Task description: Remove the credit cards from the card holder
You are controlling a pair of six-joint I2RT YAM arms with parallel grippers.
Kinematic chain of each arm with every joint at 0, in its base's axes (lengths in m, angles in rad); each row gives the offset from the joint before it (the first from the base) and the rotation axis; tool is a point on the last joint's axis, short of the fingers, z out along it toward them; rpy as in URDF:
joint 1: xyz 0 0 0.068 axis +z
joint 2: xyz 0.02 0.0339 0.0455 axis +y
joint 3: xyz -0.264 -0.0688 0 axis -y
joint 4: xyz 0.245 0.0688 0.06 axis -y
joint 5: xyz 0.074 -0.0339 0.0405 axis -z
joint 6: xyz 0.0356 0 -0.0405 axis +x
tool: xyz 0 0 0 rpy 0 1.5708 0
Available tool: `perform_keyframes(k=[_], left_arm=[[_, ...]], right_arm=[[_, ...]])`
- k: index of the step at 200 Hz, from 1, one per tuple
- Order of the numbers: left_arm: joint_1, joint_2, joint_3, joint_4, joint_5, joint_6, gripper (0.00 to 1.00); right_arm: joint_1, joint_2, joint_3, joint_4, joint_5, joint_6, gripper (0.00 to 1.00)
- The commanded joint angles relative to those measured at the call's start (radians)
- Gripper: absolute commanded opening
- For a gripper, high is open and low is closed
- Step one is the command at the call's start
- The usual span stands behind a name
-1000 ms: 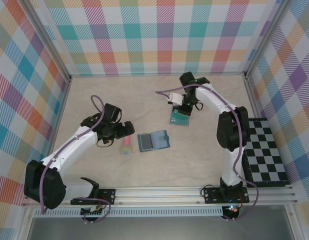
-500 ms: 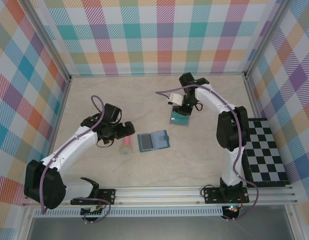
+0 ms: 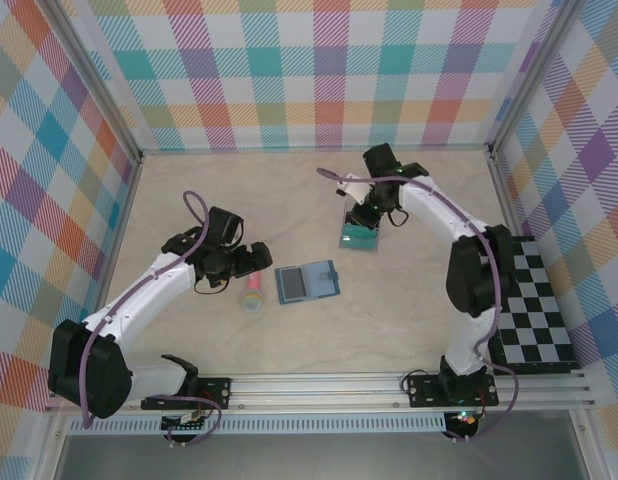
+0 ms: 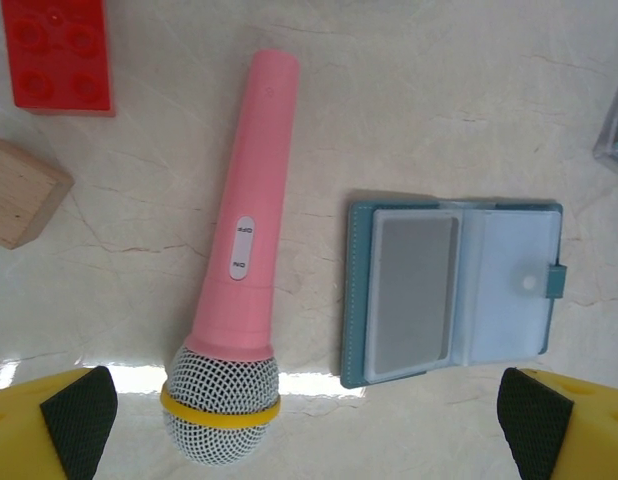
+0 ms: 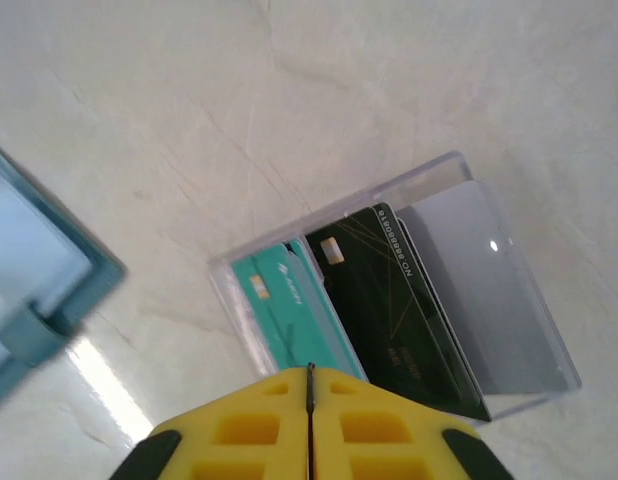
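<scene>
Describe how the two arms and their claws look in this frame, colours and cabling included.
The left arm and right arm have white links with black joints, and a purplish cable loops alongside each. The left claw has yellow fingers with black pads. The right claw has the same yellow moulded fingers with dark edges.

The credit cards [image 5: 389, 310] are teal, black and grey, the card holder [image 4: 504, 285] teal-blue.

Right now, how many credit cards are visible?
At least 6: two teal cards, two black cards, pale grey card overlapping in the clear tray; darker grey card inside the card holder. Others possibly hidden.
</scene>
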Motion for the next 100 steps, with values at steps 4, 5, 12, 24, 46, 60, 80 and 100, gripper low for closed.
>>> perform_keyframes(k=[4, 5, 12, 24, 46, 60, 80, 100], left_arm=[[0.010, 0.002, -0.019, 0.031, 0.053, 0.000, 1.00], [0.010, 0.002, -0.018, 0.031, 0.053, -0.001, 1.00], [0.010, 0.001, -0.021, 0.038, 0.061, -0.004, 1.00], [0.010, 0.002, -0.027, 0.056, 0.074, -0.012, 1.00], [0.008, 0.011, -0.035, 0.101, 0.127, -0.037, 1.00], [0.006, 0.026, -0.046, 0.145, 0.176, -0.063, 0.99], [-0.009, 0.054, -0.058, 0.200, 0.230, -0.093, 0.97], [-0.034, 0.086, -0.055, 0.237, 0.260, -0.116, 0.95]], right_arm=[[0.055, -0.164, -0.127, 0.231, -0.041, 0.289, 0.15], [0.057, -0.167, -0.131, 0.238, -0.040, 0.299, 0.16], [0.069, -0.196, -0.162, 0.269, -0.026, 0.369, 0.19], [0.084, -0.232, -0.199, 0.293, -0.034, 0.507, 0.19], [0.116, -0.256, -0.239, 0.289, -0.067, 0.685, 0.22], [0.137, -0.252, -0.255, 0.265, -0.031, 0.819, 0.25], [0.150, -0.220, -0.275, 0.229, -0.053, 0.960, 0.25], [0.172, -0.204, -0.340, 0.283, -0.074, 1.029, 0.25]])
